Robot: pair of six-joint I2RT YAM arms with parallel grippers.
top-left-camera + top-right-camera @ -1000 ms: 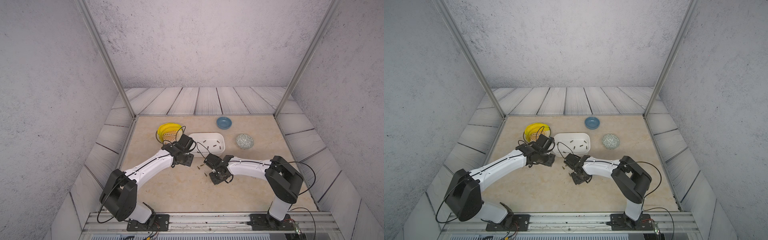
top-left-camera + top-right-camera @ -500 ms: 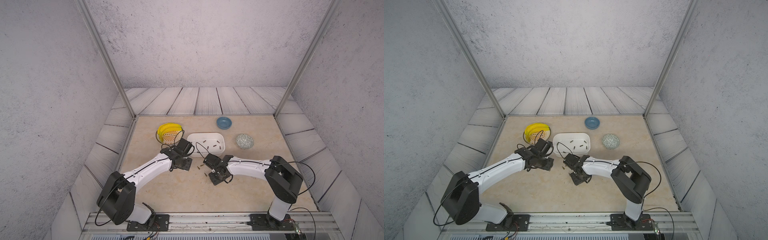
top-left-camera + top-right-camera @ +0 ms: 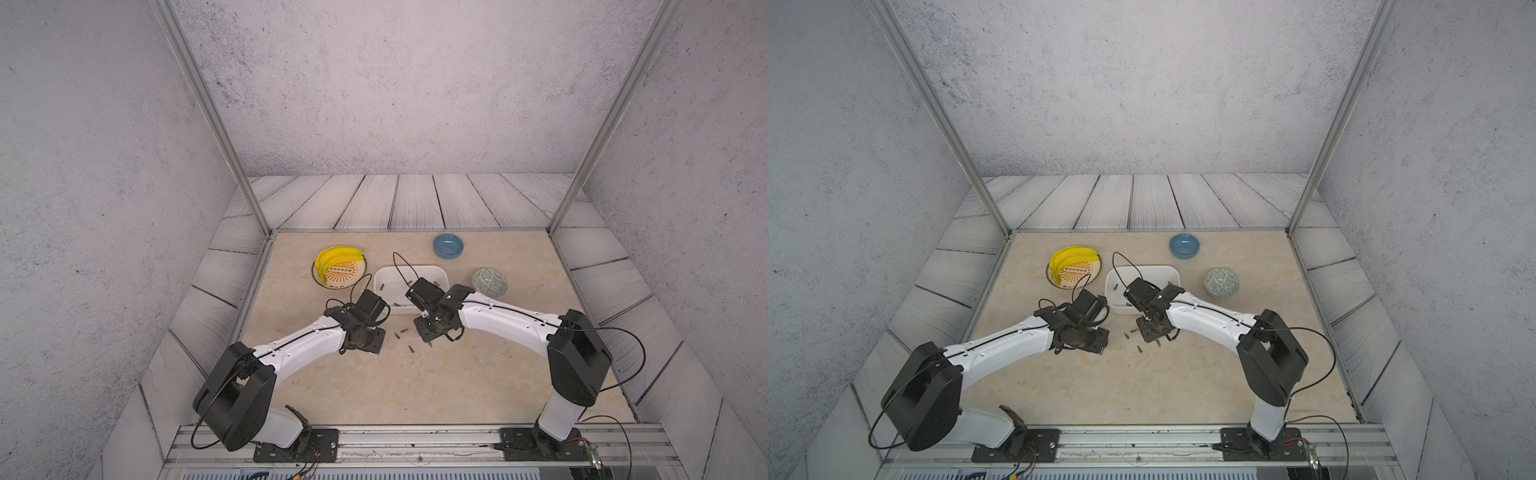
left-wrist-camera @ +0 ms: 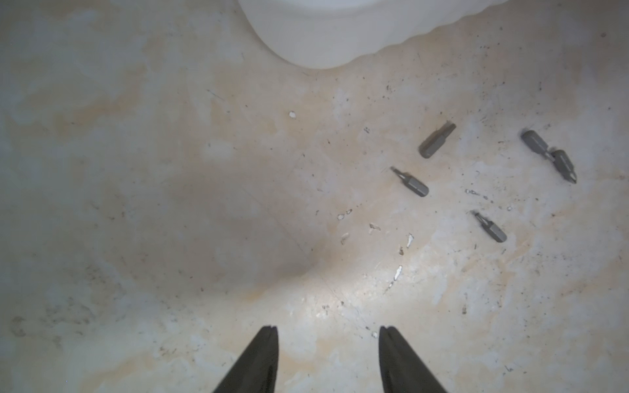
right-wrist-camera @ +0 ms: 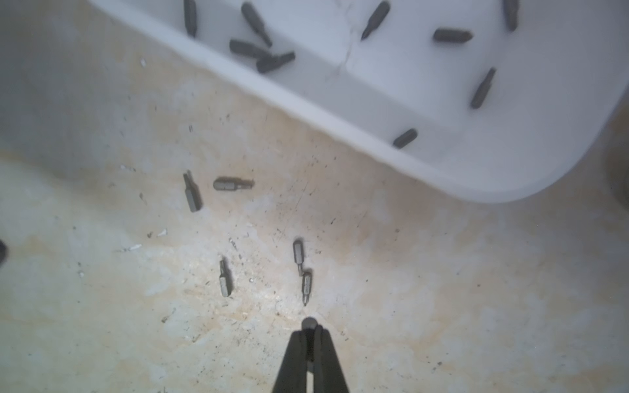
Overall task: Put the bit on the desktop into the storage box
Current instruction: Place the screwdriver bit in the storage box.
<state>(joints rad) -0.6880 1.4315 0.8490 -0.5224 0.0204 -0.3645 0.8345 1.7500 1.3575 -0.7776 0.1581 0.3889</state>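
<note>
Change on the right side: now pinching what looks like a bit (image 5: 309,322) end-on between the very tips of the right gripper (image 5: 309,329), after standing slightly apart a second ago, and swinging up from the desktop (image 5: 442,289) toward the storage box (image 5: 510,160). Probably finishing a pick and beginning the carry. Leaving five loose bits (image 5: 224,280) lying on the beige surface just in front of the box's near wall, two of them touching tip to tip, the rest a little apart. Already keeping several more inside the box, scattered across its white floor. Meanwhile pulling the left gripper (image 4: 326,331) back from the box's corner, holding its jaws apart with nothing between them, hovering over bare desktop with the loose bits off to one side. Likely needing only a short reach over the rim before letting go. Risking, with so slight a pinch, losing the bit on the way or dropping it short of the wall. Afterwards, facing five more such trips before clearing the surface.
</note>
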